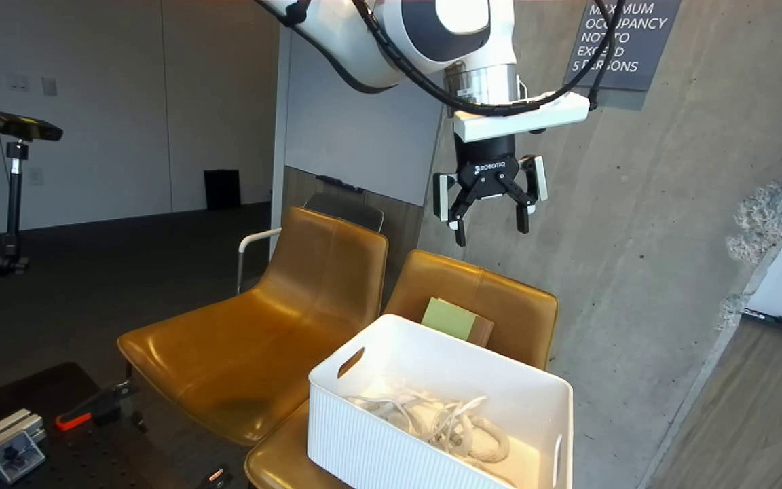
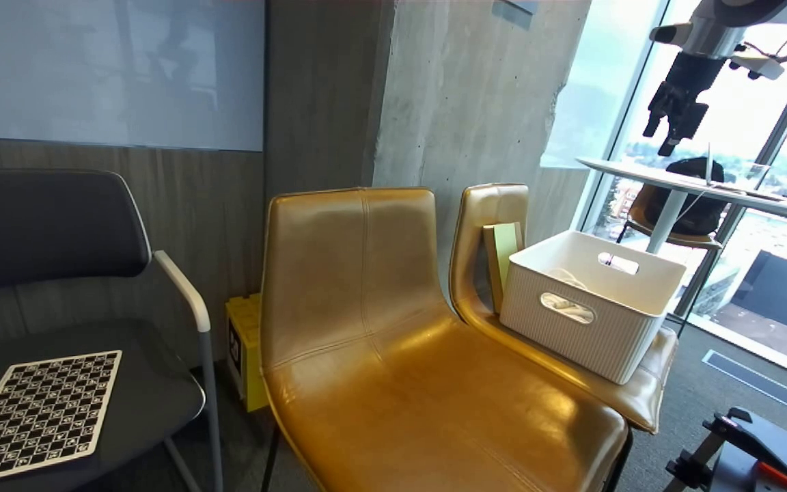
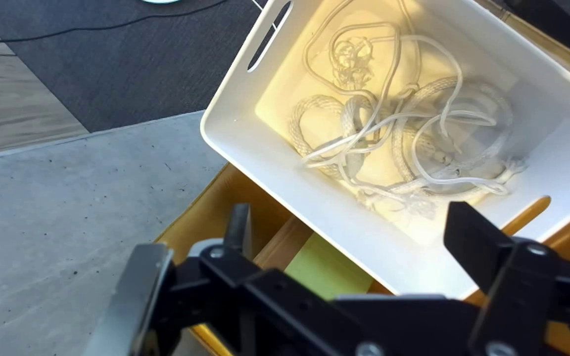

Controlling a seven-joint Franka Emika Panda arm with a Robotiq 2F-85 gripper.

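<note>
- Wrist view, progress judged from how things lie: pale rope point(image 3: 299, 123) is inside a white bin point(image 3: 245, 133), loose and ungripped; whether any handling of it is left cannot be told.
- At left in an exterior view: a tan leather-look chair point(image 1: 248, 339), glossy, its seat and back one curved shell.
- Right of it: the bin, on a second tan chair point(image 1: 289, 448). It looks like hard plastic, a rounded rectangle, finely ribbed outside, smooth inside, with a slot handle at each end.
- Within the bin: the rope, in thick braided loops, crossed by thin, smooth white cords point(image 3: 458, 181) in a loose tangle.
- On the bin's far side, by the second chair's back: a flat, book-like block point(image 1: 449, 318), pale green beside brown.
- Farther right, well above the bin: the end effector point(image 1: 491, 229), black and angular, spread wide with nothing in its grasp.
- At right: a grey concrete wall point(image 1: 635, 238), roughly chipped in places.
</note>
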